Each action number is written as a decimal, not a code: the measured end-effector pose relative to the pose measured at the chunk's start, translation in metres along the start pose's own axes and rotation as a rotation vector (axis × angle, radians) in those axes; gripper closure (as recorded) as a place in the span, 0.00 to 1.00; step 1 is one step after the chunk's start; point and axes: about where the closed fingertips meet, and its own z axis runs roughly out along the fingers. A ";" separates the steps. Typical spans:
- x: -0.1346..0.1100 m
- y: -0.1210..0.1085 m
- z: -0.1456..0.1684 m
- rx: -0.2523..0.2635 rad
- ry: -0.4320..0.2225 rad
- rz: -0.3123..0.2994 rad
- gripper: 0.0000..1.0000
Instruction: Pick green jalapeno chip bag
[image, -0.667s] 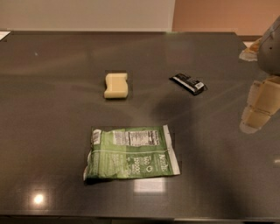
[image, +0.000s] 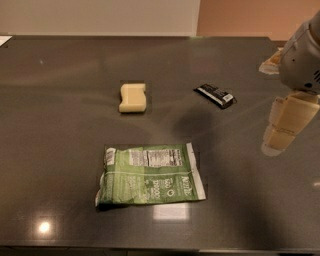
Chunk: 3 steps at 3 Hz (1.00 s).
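Lying flat: crinkly green jalapeno chip bag (image: 150, 175), white label; gripper (image: 284, 129) far right.

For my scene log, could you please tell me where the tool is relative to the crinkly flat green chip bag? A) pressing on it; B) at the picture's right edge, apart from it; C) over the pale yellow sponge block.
B: the tool hangs at the right edge, clear of the crinkly flat green chip bag lying on the dark table.
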 end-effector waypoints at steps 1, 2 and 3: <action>-0.029 0.015 0.024 -0.057 -0.041 -0.057 0.00; -0.063 0.031 0.052 -0.108 -0.077 -0.113 0.00; -0.095 0.050 0.081 -0.154 -0.106 -0.167 0.00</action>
